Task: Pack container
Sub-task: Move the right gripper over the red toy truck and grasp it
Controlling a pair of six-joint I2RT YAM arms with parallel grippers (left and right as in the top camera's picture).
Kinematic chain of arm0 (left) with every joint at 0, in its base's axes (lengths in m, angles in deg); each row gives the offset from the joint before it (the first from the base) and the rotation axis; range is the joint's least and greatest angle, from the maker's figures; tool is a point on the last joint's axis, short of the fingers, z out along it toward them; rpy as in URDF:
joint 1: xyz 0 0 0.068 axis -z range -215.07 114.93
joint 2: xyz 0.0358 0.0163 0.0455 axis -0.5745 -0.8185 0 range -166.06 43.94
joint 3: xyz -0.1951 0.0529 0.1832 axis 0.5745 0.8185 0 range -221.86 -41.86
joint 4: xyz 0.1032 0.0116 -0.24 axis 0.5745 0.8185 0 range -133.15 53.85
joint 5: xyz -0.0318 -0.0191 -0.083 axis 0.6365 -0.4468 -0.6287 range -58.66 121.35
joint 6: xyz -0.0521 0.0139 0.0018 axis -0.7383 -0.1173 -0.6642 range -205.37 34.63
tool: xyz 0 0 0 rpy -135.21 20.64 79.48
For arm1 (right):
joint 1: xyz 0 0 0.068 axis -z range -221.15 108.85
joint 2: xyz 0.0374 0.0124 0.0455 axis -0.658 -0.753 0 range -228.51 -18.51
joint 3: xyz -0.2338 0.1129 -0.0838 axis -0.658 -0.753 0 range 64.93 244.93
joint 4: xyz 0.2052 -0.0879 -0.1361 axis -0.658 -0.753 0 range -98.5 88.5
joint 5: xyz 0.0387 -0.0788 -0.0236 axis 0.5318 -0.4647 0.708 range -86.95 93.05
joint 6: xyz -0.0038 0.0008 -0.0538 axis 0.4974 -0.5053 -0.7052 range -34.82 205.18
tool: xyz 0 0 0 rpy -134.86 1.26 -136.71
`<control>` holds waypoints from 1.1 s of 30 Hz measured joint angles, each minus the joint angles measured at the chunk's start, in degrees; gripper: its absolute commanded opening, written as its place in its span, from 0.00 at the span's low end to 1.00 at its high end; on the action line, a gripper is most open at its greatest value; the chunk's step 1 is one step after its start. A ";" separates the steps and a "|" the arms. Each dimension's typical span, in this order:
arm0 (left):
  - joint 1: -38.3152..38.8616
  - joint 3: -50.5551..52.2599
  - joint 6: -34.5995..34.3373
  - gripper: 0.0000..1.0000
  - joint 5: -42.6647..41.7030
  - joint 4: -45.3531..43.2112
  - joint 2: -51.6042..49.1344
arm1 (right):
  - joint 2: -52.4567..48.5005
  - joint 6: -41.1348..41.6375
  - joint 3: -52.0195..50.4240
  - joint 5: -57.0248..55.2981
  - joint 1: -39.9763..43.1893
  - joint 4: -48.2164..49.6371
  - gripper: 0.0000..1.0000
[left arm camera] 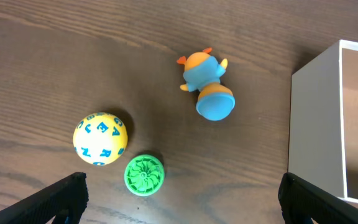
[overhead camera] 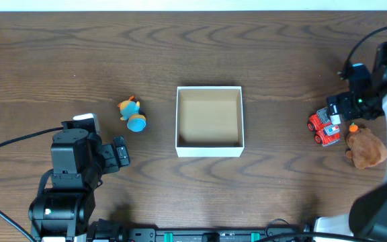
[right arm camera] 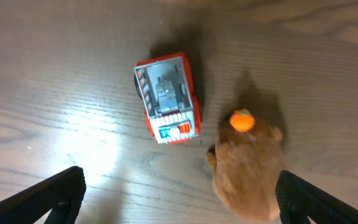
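The container [overhead camera: 209,149], a square white-walled box with a brown inside, stands empty at the table's middle; its white wall shows in the left wrist view [left arm camera: 312,124]. My left gripper [overhead camera: 121,153] [left arm camera: 182,202] is open and empty. It is near a yellow lettered ball [left arm camera: 100,138] and a green disc [left arm camera: 144,175], both hidden under the arm in the overhead view. A blue and orange toy [overhead camera: 134,115] [left arm camera: 207,90] lies left of the container. My right gripper [overhead camera: 338,109] [right arm camera: 179,202] is open above a red fire truck [overhead camera: 324,128] [right arm camera: 166,96] and a brown plush [overhead camera: 366,149] [right arm camera: 250,162].
The plush carries a small orange piece [right arm camera: 242,120] on top. Black cables run along the left and far right edges of the table. The arm bases stand at the front edge.
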 measured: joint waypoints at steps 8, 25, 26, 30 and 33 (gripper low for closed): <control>0.00 0.00 0.00 0.98 0.00 -0.44 0.00 | -9.46 -3.58 0.00 -0.13 -0.20 3.28 0.99; 0.00 0.00 0.00 0.98 0.00 -1.36 0.00 | -19.63 -4.63 0.00 1.20 -2.56 6.14 0.89; 0.00 0.00 0.00 0.98 0.00 -1.38 0.00 | -19.67 -4.59 0.00 1.22 -2.56 6.21 0.86; 0.00 0.00 0.00 0.98 0.00 -1.38 0.00 | -19.69 -4.20 0.00 1.22 -2.56 6.23 0.78; 0.00 0.00 0.00 0.98 0.00 -1.40 0.00 | -19.69 -3.98 0.00 1.25 -2.56 6.19 0.69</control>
